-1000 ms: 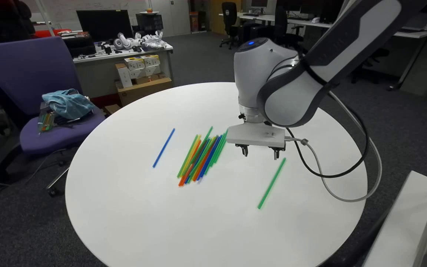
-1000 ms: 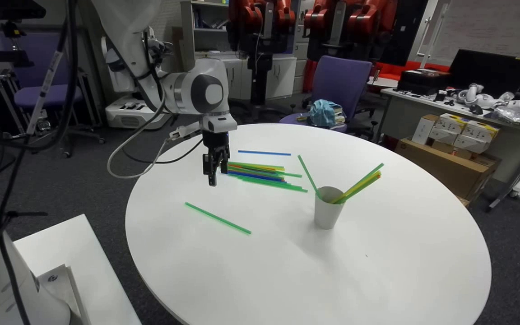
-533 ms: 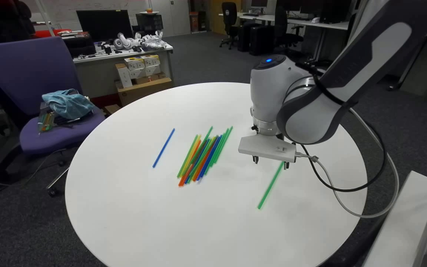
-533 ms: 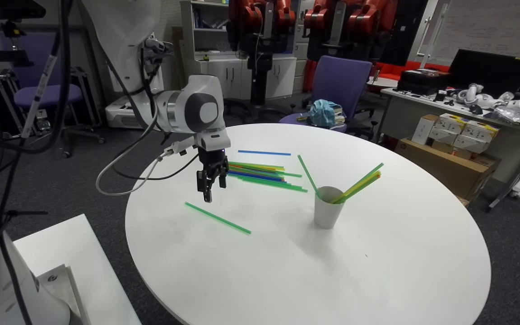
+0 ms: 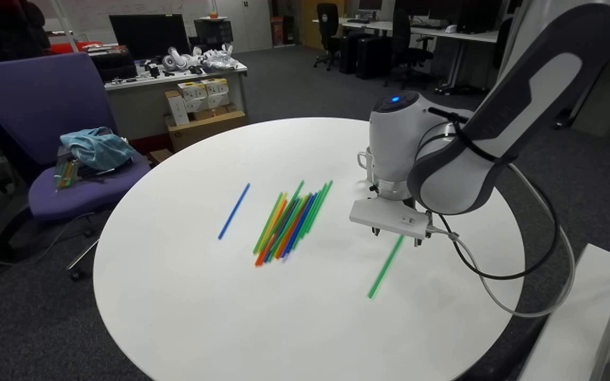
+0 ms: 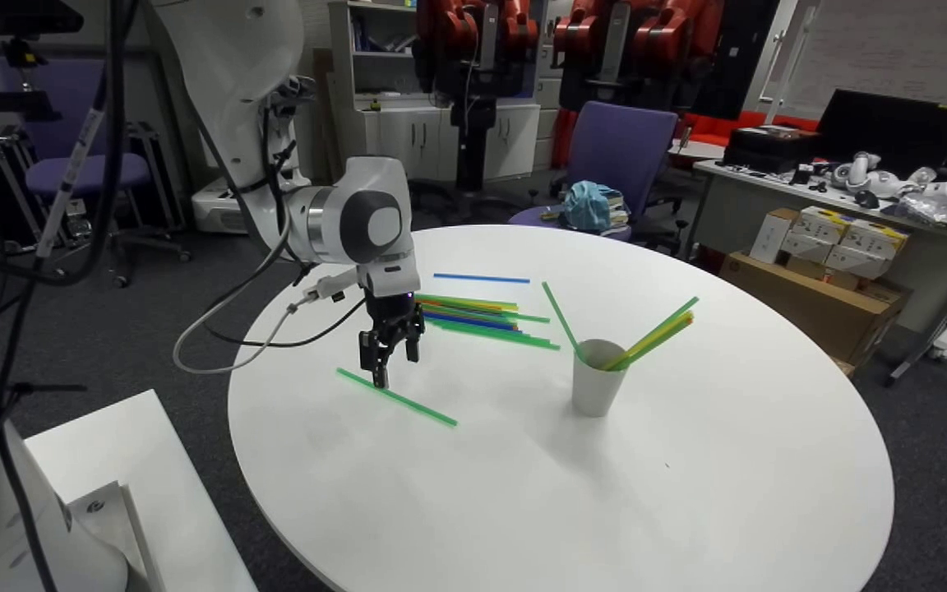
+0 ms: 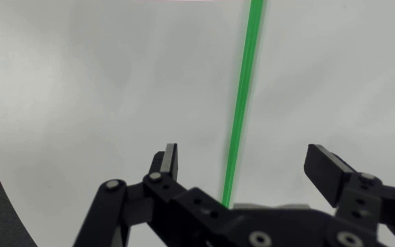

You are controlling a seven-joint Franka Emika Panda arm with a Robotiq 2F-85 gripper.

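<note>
Lone green straw (image 7: 243,89) lies flat on round white desk (image 6: 728,477), below gap of pincer (image 7: 242,147), spread wide, gripping nothing; straw could roll askew if one side nudges it.

The tabletop (image 6: 728,493) is brightly lit, with faint, soft shadows.

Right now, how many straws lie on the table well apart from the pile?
2: a green straw below the open gripper, and a blue straw across the pile from it.
</note>
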